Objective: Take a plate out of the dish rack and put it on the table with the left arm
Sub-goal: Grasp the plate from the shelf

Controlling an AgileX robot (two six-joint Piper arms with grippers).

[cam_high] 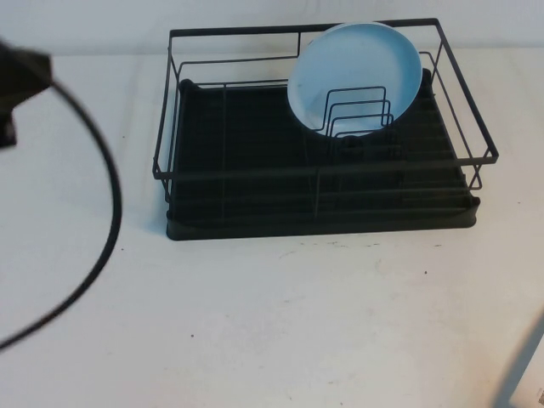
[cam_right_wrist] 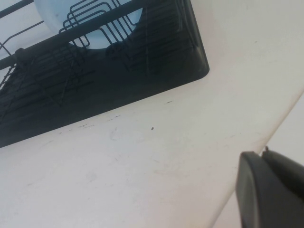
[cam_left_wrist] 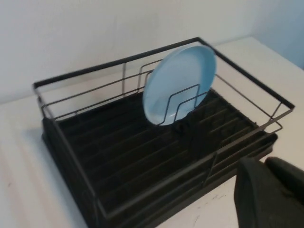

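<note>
The light-blue plate [cam_high: 355, 78] stands on edge in the wire dividers at the back right of the black dish rack [cam_high: 319, 174]. The rack sits on the white table [cam_high: 272, 323]. The left arm [cam_high: 19, 81] is at the table's far left, well clear of the rack, with its black cable [cam_high: 109, 212] looping down. In the left wrist view the left gripper [cam_left_wrist: 262, 164] is shut and empty, in front of the rack's near corner, and the plate [cam_left_wrist: 178, 85] is beyond it. The right gripper [cam_right_wrist: 262, 154] is shut and empty, over the table's edge near the rack's corner.
The rack's top rail [cam_high: 323, 166] and upright dividers [cam_high: 357, 110] surround the plate. Bare white tabletop lies in front of and to the left of the rack. A flat white object is at the bottom right corner.
</note>
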